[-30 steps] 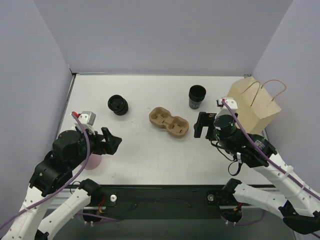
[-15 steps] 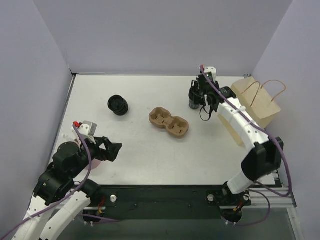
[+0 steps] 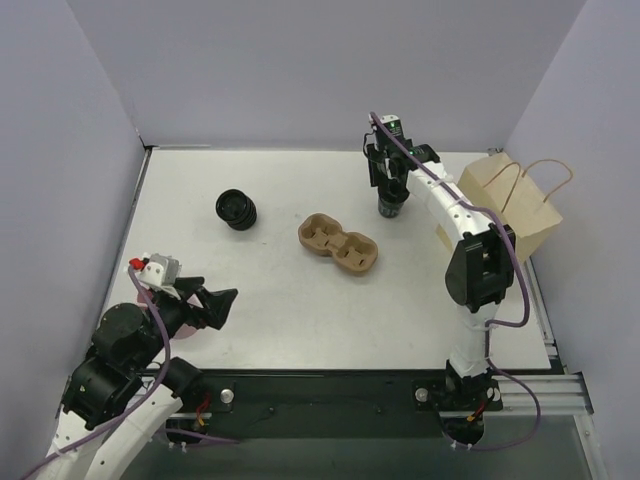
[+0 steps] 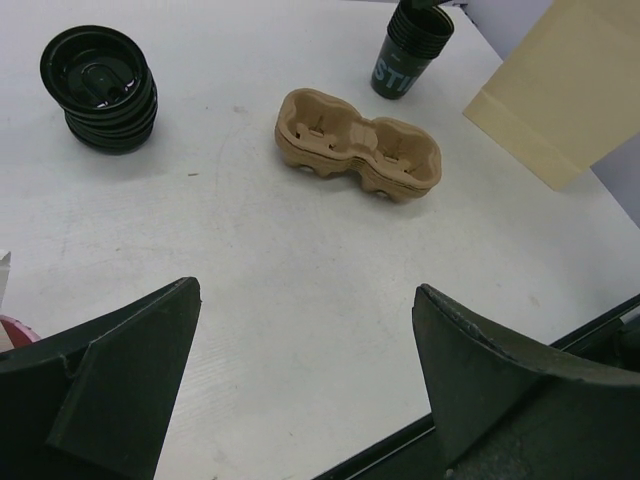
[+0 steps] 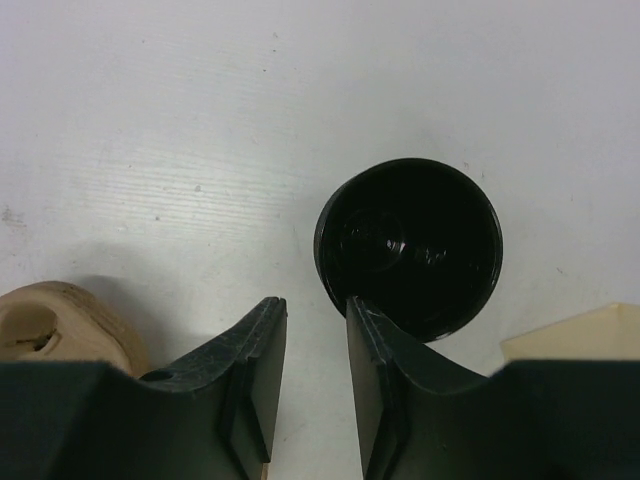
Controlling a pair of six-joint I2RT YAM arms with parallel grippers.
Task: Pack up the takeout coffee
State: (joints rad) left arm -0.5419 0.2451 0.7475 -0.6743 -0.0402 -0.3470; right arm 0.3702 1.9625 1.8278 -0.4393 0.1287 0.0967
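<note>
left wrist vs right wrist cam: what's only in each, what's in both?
Left wrist only: the stack of black lids, both wells of the pulp carrier, the side of the cup stack, and the left gripper with its jaws wide apart.
Right wrist only: a straight-down look into the top cup, and the right gripper with its jaws narrowly apart at the cup's edge.
Both: the cup stack, the carrier (only a corner in the right wrist view), part of the paper bag and the white table.

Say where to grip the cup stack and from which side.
The cup stack stands upright with its mouth open, so probably take its top rim from above, with one finger of the right gripper inside the wall and one outside.
</note>
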